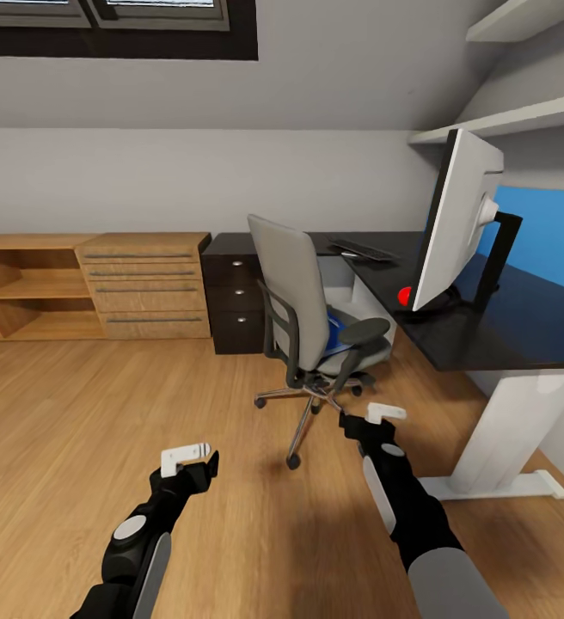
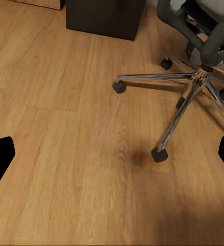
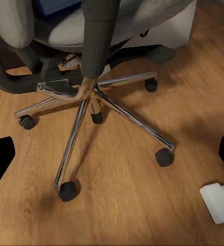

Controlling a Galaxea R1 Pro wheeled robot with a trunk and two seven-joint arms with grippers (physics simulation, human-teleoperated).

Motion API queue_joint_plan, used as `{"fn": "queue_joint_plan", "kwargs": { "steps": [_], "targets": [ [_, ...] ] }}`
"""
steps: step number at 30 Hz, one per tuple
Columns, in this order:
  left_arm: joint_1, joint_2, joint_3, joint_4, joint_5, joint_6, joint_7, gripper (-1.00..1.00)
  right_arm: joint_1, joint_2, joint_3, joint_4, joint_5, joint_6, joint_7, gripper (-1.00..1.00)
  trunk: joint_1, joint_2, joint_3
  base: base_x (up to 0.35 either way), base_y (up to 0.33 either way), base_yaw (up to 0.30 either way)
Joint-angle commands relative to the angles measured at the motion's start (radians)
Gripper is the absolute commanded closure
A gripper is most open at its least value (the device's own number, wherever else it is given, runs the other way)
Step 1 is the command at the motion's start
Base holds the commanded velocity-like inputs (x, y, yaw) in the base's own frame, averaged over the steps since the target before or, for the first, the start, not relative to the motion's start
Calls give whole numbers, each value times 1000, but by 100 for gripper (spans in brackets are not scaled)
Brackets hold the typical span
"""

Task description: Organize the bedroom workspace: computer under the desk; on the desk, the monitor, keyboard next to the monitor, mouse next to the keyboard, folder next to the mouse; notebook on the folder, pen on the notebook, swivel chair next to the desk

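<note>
Swivel chair [image 1: 316,322] before desk [image 1: 488,331]

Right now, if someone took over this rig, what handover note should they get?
Left gripper and right gripper: both open, empty, held low over the floor.
Swivel chair stands by the desk, its back toward the robot; the blue folder lies on its seat.
Monitor and keyboard are on the desk.
Left: move the folder to the desk, stack notebook and pen on it, place the mouse, check the computer.
</note>
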Motion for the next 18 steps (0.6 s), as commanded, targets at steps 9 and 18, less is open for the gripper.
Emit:
{"fn": "queue_joint_plan", "kwargs": {
  "steps": [9, 18],
  "targets": [
    [0, 1, 1, -23, 6, 8, 5, -100, -98, -9, -4, 197, -3, -175, -22, -100, 0, 0, -1, 0, 0, 0],
    [0, 1, 1, -25, 6, 8, 5, -100, -356, -76, -6, 648, -7, -349, -75, -100, 0, 0, -1, 0, 0, 0]
  ]
}}
